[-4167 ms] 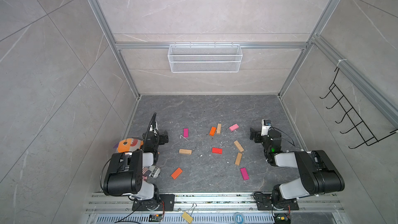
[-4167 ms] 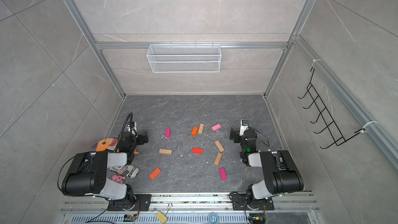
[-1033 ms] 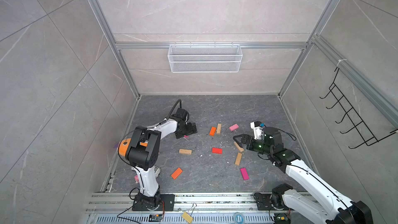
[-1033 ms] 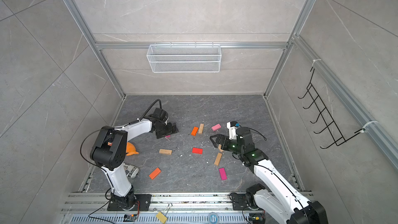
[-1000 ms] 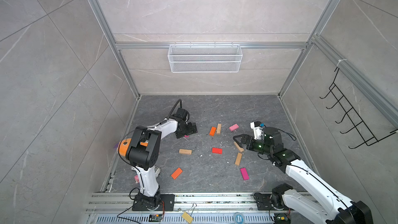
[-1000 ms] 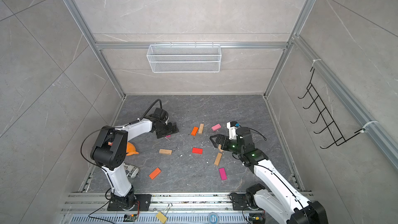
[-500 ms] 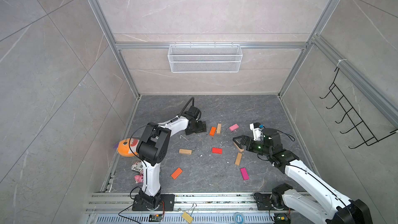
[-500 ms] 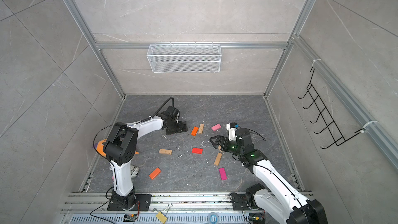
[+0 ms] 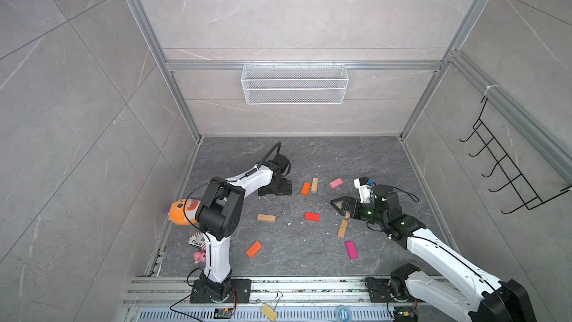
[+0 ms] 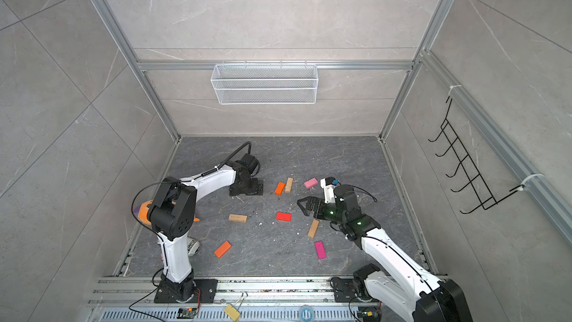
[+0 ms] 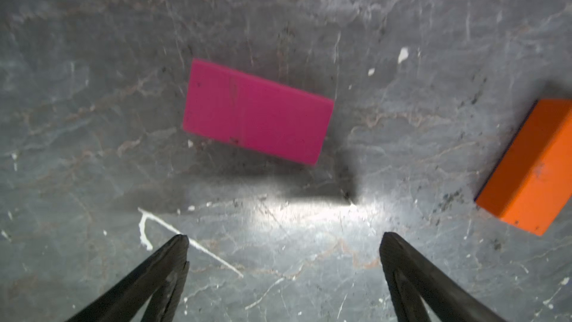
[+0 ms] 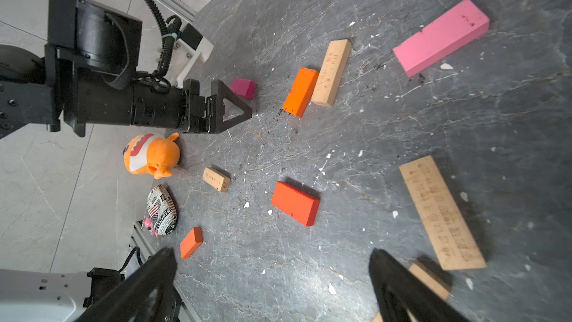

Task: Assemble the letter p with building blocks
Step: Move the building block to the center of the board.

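The building blocks [image 10: 283,216] are spread flat on the dark floor [image 9: 309,156] in the lower middle of both top views. The left gripper [image 11: 284,238] is seen a little left of the middle of the frame, pointed down, with its two fingers wide apart and nothing between them. A magenta block [image 11: 258,111] is seen lying flat below it in the left wrist view, but it is hidden by the gripper in the top views. The gripper hangs low, just above the floor. Just to the right, an orange block [image 9: 305,188] is laid side by side with an upper tan block [image 9: 314,184], and the two are touching. A light pink block [image 9: 335,183] is found further right, on its own.

The right gripper [image 12: 271,253] is seen right of the middle, also spread wide and empty. A covered tan block [image 12: 441,212] is partly hidden under it in the top views. A lower tan block [image 9: 342,228] is laid just below that. A red block [image 9: 311,216] is placed in the middle, with a left tan block [image 9: 266,218] near it on the left. Nearer the bottom of the frame, the other orange block [image 9: 254,249] and the other magenta block [image 9: 351,249] are laid well apart. An orange plush fish [image 9: 182,212] is seen beside the left edge of the floor.
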Robot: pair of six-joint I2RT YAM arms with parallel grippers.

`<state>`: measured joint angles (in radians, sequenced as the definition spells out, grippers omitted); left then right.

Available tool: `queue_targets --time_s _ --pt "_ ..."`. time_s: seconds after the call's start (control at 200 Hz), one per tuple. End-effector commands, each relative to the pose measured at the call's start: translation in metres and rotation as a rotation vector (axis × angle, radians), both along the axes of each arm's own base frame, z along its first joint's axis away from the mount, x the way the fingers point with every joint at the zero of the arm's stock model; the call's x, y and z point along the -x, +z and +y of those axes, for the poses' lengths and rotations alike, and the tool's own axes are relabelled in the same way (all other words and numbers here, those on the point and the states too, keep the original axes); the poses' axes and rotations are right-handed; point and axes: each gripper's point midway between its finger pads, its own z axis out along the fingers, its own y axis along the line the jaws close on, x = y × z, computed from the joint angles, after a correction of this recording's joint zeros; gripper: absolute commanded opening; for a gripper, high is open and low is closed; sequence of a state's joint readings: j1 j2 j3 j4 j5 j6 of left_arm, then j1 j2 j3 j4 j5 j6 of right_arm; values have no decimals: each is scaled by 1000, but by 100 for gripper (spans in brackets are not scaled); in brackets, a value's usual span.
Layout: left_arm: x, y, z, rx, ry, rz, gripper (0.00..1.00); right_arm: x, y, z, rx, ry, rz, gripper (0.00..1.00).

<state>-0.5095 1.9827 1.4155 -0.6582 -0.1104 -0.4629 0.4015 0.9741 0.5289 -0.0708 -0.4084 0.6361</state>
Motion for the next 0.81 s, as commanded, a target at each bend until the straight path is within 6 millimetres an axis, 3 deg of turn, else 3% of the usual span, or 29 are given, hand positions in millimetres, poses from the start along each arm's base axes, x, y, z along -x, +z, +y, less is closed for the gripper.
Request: queue_targets --time_s 0.0,0.15,0.459,0.803 --pt "-14 -1 6 -23 -16 -9 99 4 2 0 -11 -1 -7 100" --pt "-26 -9 13 14 -14 5 99 8 1 -3 -3 -8 -6 100" --pt "-37 -22 7 27 -89 16 94 8 2 0 -15 -5 -1 100" --pt "-44 -27 5 15 -77 28 81 10 -3 0 -18 -11 15 100"
